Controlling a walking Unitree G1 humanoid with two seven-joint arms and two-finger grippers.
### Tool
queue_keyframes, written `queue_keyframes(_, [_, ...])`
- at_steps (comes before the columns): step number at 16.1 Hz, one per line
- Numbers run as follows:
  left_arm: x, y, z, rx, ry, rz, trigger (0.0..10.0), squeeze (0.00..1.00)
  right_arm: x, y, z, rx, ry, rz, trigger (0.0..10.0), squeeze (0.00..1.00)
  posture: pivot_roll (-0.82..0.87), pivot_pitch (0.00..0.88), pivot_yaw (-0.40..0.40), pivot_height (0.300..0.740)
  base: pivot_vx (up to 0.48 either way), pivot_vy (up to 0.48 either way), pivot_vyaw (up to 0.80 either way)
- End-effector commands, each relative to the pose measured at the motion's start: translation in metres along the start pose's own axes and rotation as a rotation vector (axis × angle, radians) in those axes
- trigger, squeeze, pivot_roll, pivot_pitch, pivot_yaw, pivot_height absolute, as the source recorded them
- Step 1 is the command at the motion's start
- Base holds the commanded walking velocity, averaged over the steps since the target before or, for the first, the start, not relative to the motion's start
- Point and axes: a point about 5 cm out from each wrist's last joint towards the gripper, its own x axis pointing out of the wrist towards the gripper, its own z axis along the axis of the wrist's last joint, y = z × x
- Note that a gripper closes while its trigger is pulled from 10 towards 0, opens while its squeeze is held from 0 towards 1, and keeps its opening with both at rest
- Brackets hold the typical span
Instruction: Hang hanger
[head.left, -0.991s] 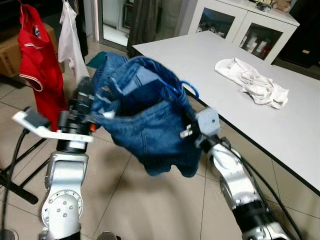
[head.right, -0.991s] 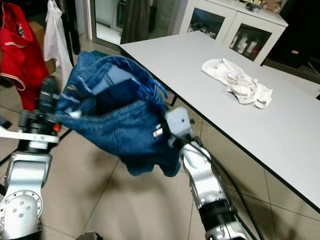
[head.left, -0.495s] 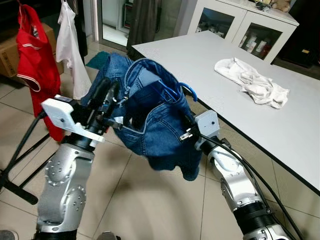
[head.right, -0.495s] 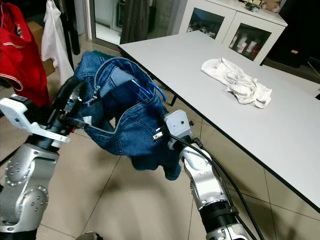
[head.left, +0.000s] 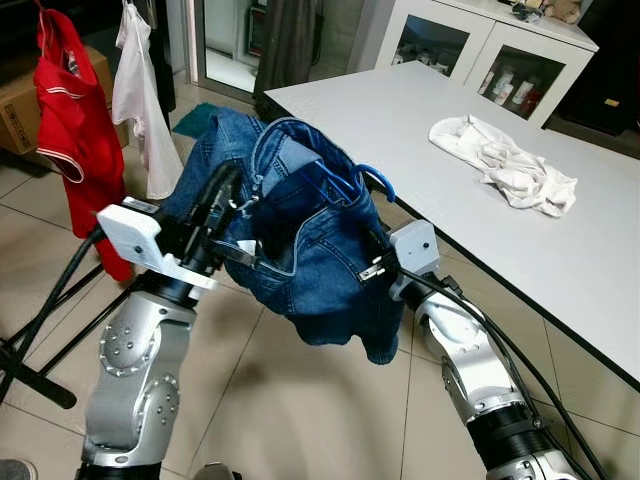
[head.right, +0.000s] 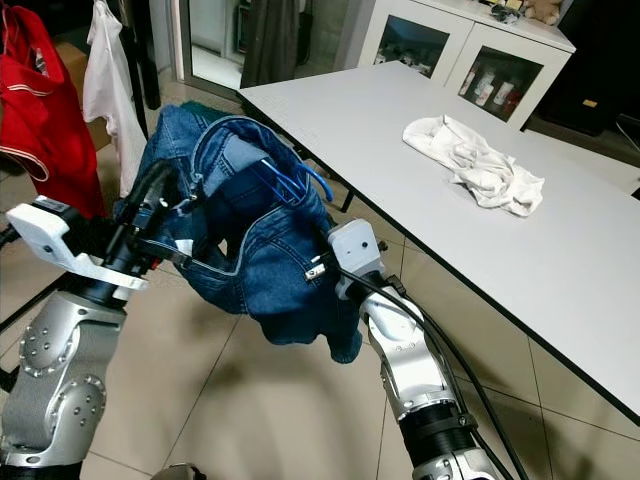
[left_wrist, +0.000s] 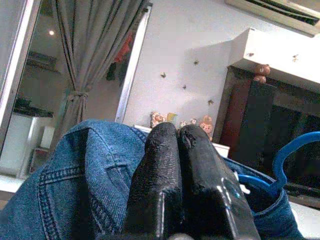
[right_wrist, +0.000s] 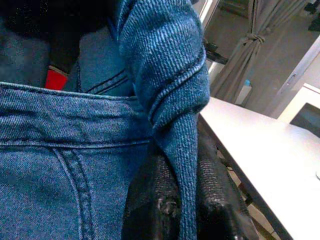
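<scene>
Blue plastic hanger sits inside the bundled blue denim jeans, its hook curling out of the waistband toward the worktop side. Bundle held up in front of me, over the floor, between both arms.

My left tool: fingers pressed together, tips up against the denim near the waistband; whether cloth is pinched between them I cannot tell. My right tool: fingers clamped on a fold of the jeans, a denim strip running down between them.

Edges and room: long white worktop runs along my right, its near corner close behind the bundle. Beige tiled floor lies open below and ahead of my left arm. At far left a red garment and a white garment hang on a black rack, with floor between them and the jeans. A crumpled white cloth lies on the worktop, well apart from the bundle.

View differences: left wrist view picks up the blue hook rising beyond the denim, plus a grey curtain. Right wrist view shows seams and stitching close up, with the worktop corner behind.
</scene>
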Motion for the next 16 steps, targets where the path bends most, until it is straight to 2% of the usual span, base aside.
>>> queue_keyframes(1, [-0.001,-0.006,-0.005,-0.008,0.014,-0.029,0.0,0.0,-0.003,-0.006,0.005,-0.009,-0.023,-0.013,0.0,0.0,0.19,0.073,-0.154,0.74,0.0,0.0,0.0])
queue_keyframes(3, [-0.001,-0.006,-0.004,0.001,0.009,-0.031,0.0,0.0,-0.003,-0.005,0.005,-0.01,-0.022,-0.01,0.0,0.0,0.19,0.069,-0.153,0.74,0.0,0.0,0.0])
queue_keyframes(5, [0.001,-0.002,-0.006,0.075,0.034,-0.02,0.0,0.0,0.0,-0.006,0.006,-0.011,-0.027,-0.011,0.0,0.0,0.19,0.08,-0.156,0.74,0.0,0.0,0.0])
queue_keyframes(6, [0.002,-0.002,-0.009,0.108,0.058,-0.031,0.7,0.0,0.001,-0.006,0.007,-0.01,-0.029,-0.012,0.0,0.0,0.19,0.078,-0.156,0.74,0.0,0.0,0.0])
queue_keyframes(7, [0.001,-0.003,-0.012,0.122,0.076,-0.031,10.0,0.0,-0.001,-0.005,0.005,-0.009,-0.026,-0.01,0.0,0.0,0.19,0.072,-0.154,0.74,0.0,0.0,0.0])
queue_keyframes(8, [0.001,-0.003,-0.012,0.114,0.079,-0.029,10.0,0.0,-0.002,-0.004,0.004,-0.009,-0.024,-0.009,0.0,0.0,0.19,0.071,-0.154,0.74,0.0,0.0,0.0])
queue_keyframes(9, [0.0,0.0,-0.014,0.115,0.09,0.006,10.0,1.0,-0.003,-0.003,0.002,-0.008,-0.018,-0.007,0.0,0.0,0.2,0.068,-0.152,0.74,0.0,0.0,0.0])
queue_keyframes(16, [0.001,0.005,-0.019,0.133,0.121,0.024,10.0,1.0,0.001,-0.003,0.003,-0.007,-0.022,-0.011,0.0,0.0,0.2,0.056,-0.145,0.74,0.0,0.0,0.0])
